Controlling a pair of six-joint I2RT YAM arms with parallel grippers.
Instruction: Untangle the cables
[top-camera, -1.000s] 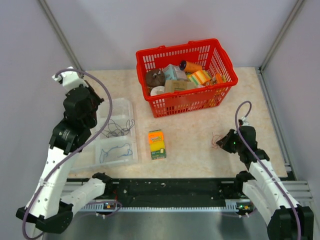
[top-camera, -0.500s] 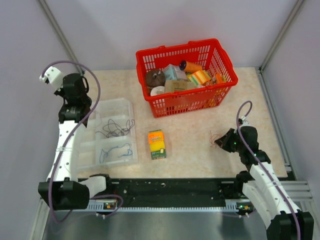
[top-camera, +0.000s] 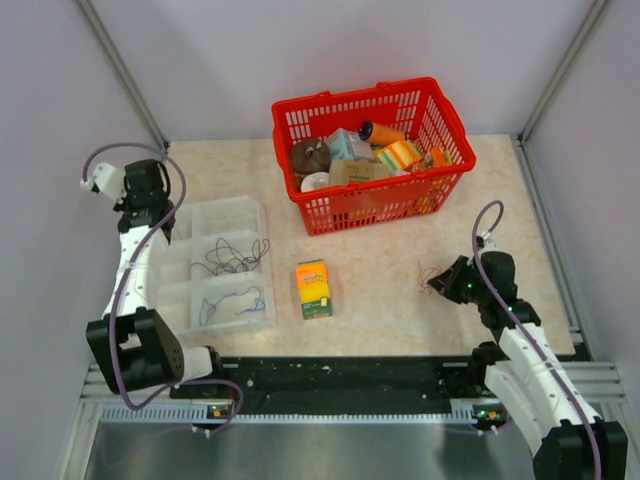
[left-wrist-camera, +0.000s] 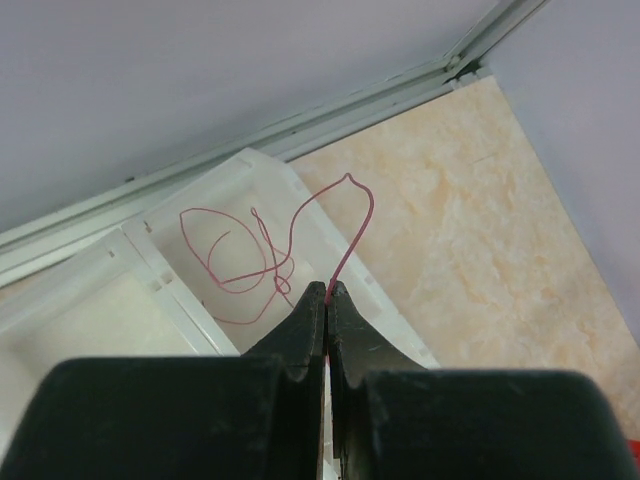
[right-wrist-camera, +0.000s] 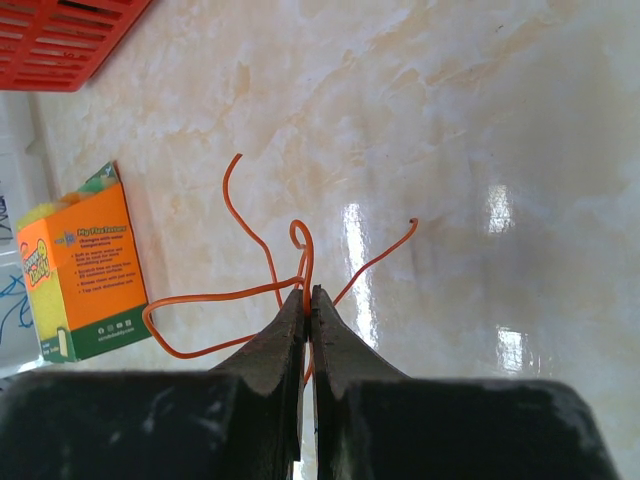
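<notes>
In the left wrist view my left gripper (left-wrist-camera: 327, 290) is shut on a thin red cable (left-wrist-camera: 240, 262). The cable rises from the fingertips and loops down into the end compartment of a clear plastic tray (left-wrist-camera: 270, 172). In the top view that gripper (top-camera: 163, 228) hangs over the tray's far left corner (top-camera: 225, 202). A dark cable (top-camera: 232, 257) lies in the middle compartment and a blue cable (top-camera: 232, 300) in the near one. My right gripper (right-wrist-camera: 307, 290) is shut on a looped orange cable (right-wrist-camera: 200, 296) just above the tabletop, at the right (top-camera: 432, 284).
A red basket (top-camera: 372, 150) full of household items stands at the back centre. An orange and green sponge box (top-camera: 314, 288) lies between the tray and my right gripper. Grey walls close in the left, right and back sides.
The left arm has swung from above the tray's left side out to its far left corner and folded lower. The right arm has hardly moved.
</notes>
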